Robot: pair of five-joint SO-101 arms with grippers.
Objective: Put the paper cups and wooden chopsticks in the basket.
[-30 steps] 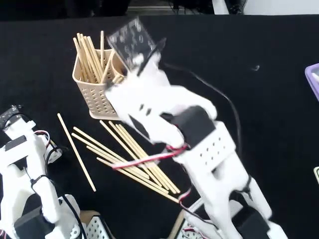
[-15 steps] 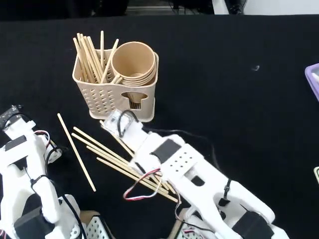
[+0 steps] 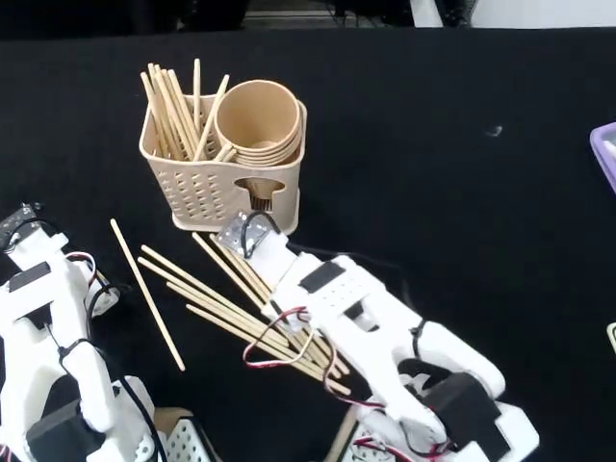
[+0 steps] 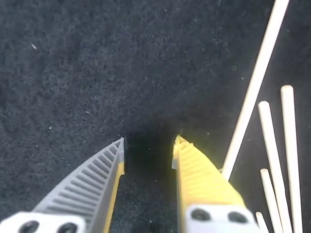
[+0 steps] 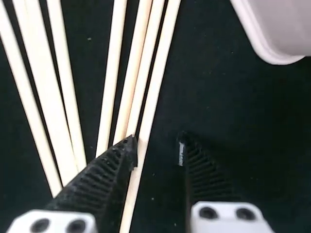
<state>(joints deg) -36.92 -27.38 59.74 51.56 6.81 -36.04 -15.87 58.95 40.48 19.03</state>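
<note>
Your right pincer (image 5: pixel 156 145) stands open, low over the loose wooden chopsticks (image 3: pixel 241 308) that lie fanned on the black bench (image 3: pixel 462 212) just in front of the basket (image 3: pixel 192 192). In the right wrist view one black finger's tip sits at the edge of a chopstick, the other finger is over bare bench, and that chopstick is between them. A pale corner of the basket shows close by in that same view. From the high view your right arm (image 3: pixel 385 327) stretches across the fan of sticks, its wrist end almost at the basket's front wall. The paper cups (image 3: pixel 258 120) are already nested in a stack inside the basket, on the side nearer the middle of the bench, and a bundle of chopsticks (image 3: pixel 173 101) stands upright in the basket beside them, leaning a little outward. One lone chopstick (image 3: pixel 146 294) lies apart from the fan, on the side toward your left arm (image 3: pixel 43 327) (which sits at the near corner of the bench). Your left pincer (image 4: pixel 148 148) is open too, holding nothing, its grey and yellow fingers pointed down at bare bench, with a few chopstick ends lying just beside the yellow finger.
</note>
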